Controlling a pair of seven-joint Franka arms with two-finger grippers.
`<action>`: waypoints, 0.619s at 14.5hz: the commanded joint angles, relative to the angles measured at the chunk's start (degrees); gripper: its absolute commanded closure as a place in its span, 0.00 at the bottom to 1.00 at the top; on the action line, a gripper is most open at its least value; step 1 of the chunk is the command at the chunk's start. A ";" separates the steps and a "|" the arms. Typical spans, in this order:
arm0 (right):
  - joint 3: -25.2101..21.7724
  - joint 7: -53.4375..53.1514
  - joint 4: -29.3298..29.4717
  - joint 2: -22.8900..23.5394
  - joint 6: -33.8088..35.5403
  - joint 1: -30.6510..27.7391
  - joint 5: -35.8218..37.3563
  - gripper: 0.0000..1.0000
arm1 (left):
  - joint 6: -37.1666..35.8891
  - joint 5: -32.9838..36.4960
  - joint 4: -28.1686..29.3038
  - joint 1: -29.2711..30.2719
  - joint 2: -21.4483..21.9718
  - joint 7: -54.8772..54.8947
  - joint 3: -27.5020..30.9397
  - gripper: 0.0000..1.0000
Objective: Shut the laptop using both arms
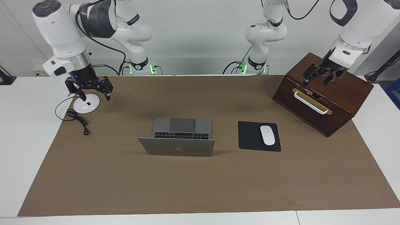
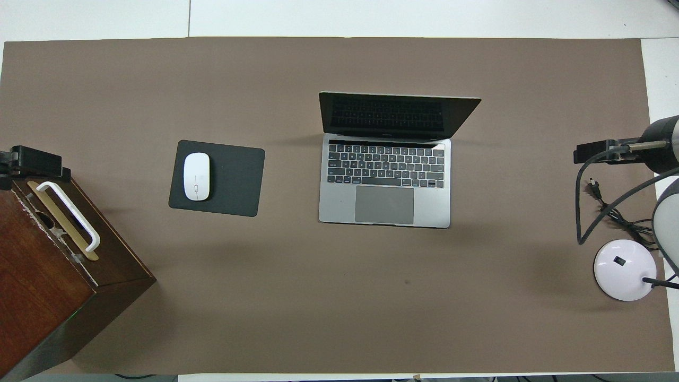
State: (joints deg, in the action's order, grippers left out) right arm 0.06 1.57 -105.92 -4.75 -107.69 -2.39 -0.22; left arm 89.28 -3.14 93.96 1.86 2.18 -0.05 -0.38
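The wooden box (image 2: 48, 286) is cut off at the overhead view's 8 o'clock corner, so its full outline does not show there. The left gripper (image 2: 32, 162) appears there only as a black tip at the 9 o'clock edge, above the box. The right gripper (image 2: 599, 154) likewise shows only a dark tip at 3 o'clock, and the arm over it is cropped by the edge. In the facing view the laptop's (image 1: 176, 147) raised lid hides its screen, and both arms run out of frame at 12 o'clock.
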 commanded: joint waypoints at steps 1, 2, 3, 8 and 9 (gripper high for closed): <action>0.29 0.27 -1.04 -0.52 -1.47 -0.69 -1.45 0.00 | 0.80 1.21 1.14 -0.10 1.16 -0.65 -0.06 0.00; 0.29 0.27 -1.04 -0.44 -1.47 -0.60 -1.45 0.00 | 0.80 1.21 1.14 -0.10 1.16 -0.74 -0.06 0.00; 0.29 0.27 -1.04 -0.44 -1.47 -0.51 -1.36 0.00 | 0.80 1.21 1.14 -0.01 1.16 -0.74 -0.06 0.00; 0.29 0.36 -1.04 -0.44 -1.56 -0.51 -1.36 0.00 | 0.80 1.21 1.14 -0.10 1.16 -0.74 -0.06 0.00; 0.29 0.45 -1.04 -0.44 -2.69 -0.34 -1.36 0.00 | 0.80 1.21 1.14 -0.10 1.16 -0.74 -0.06 0.00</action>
State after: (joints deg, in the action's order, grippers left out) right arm 0.10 1.57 -105.93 -4.75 -107.93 -2.38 -0.22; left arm 89.28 -3.14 93.96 1.86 2.18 -0.06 -0.38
